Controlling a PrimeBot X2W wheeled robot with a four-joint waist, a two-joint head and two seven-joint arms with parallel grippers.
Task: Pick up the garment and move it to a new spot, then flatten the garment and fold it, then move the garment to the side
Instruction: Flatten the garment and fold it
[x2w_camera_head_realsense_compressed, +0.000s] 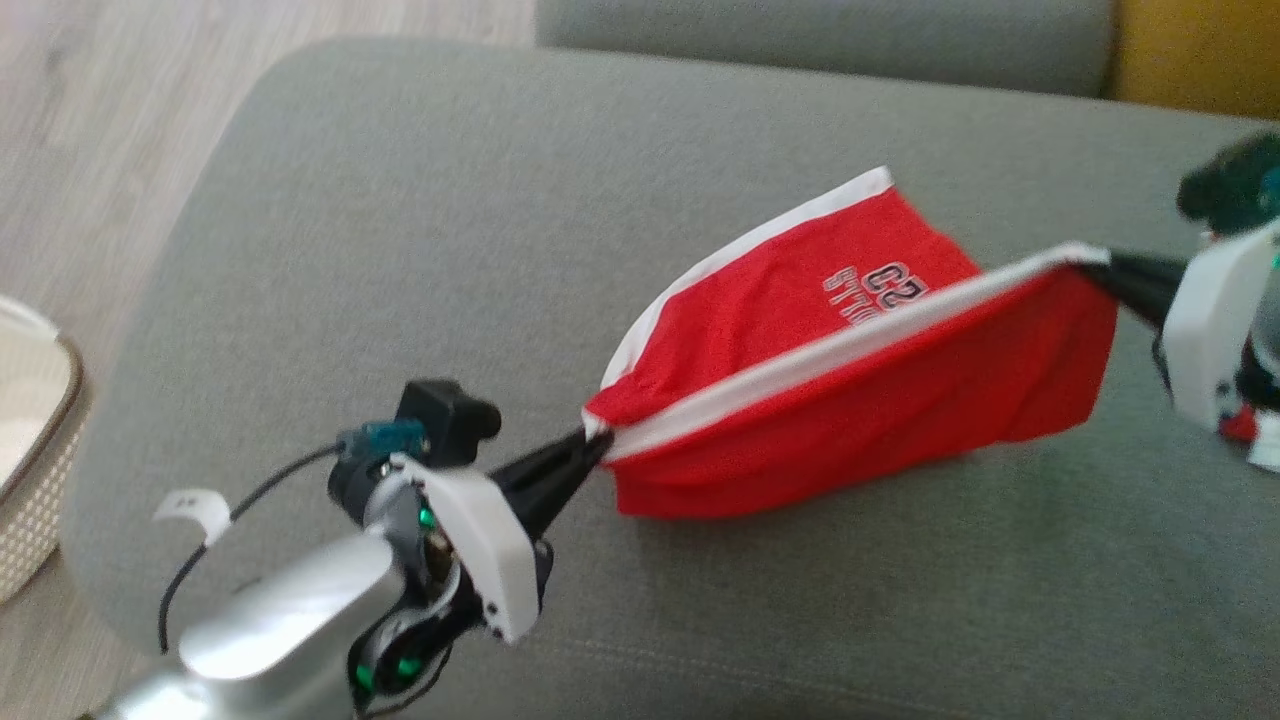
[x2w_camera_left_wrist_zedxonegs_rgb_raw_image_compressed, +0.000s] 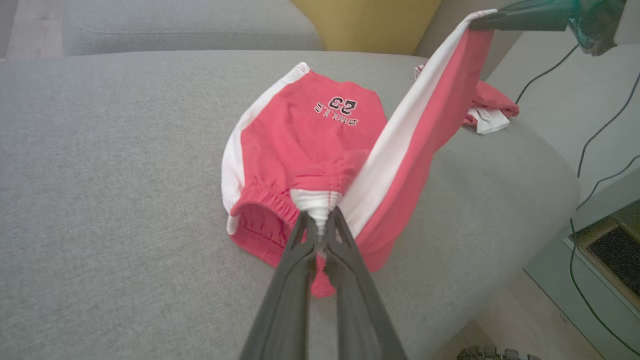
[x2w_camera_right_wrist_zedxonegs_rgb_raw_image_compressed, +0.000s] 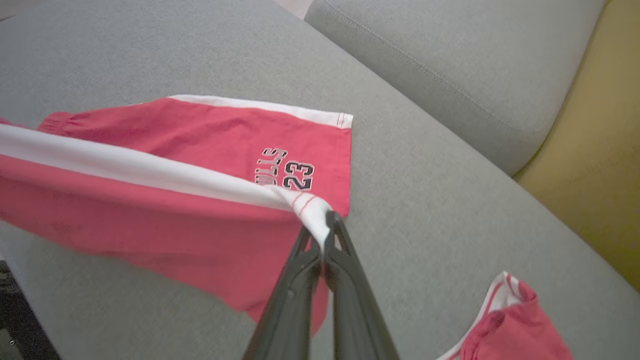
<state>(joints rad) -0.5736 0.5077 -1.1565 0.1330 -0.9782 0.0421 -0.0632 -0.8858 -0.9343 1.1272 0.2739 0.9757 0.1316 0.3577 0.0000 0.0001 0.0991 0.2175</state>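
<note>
The garment (x2w_camera_head_realsense_compressed: 850, 400) is a pair of red shorts with white side stripes and a "23" print, stretched between my two grippers above the grey sofa seat (x2w_camera_head_realsense_compressed: 400, 250). My left gripper (x2w_camera_head_realsense_compressed: 590, 445) is shut on the waistband end, seen pinched in the left wrist view (x2w_camera_left_wrist_zedxonegs_rgb_raw_image_compressed: 320, 217). My right gripper (x2w_camera_head_realsense_compressed: 1095, 262) is shut on the white-striped leg hem, shown close in the right wrist view (x2w_camera_right_wrist_zedxonegs_rgb_raw_image_compressed: 325, 217). One leg of the garment (x2w_camera_left_wrist_zedxonegs_rgb_raw_image_compressed: 300, 135) lies on the seat while the other (x2w_camera_right_wrist_zedxonegs_rgb_raw_image_compressed: 150, 200) hangs taut in the air.
A second red and white garment (x2w_camera_right_wrist_zedxonegs_rgb_raw_image_compressed: 510, 325) lies bunched near the seat's edge. A pale woven basket (x2w_camera_head_realsense_compressed: 30, 450) stands on the wooden floor at the left. A yellow cushion (x2w_camera_head_realsense_compressed: 1200, 50) sits by the sofa back (x2w_camera_head_realsense_compressed: 830, 40). Cables (x2w_camera_left_wrist_zedxonegs_rgb_raw_image_compressed: 595, 125) hang past the seat's edge.
</note>
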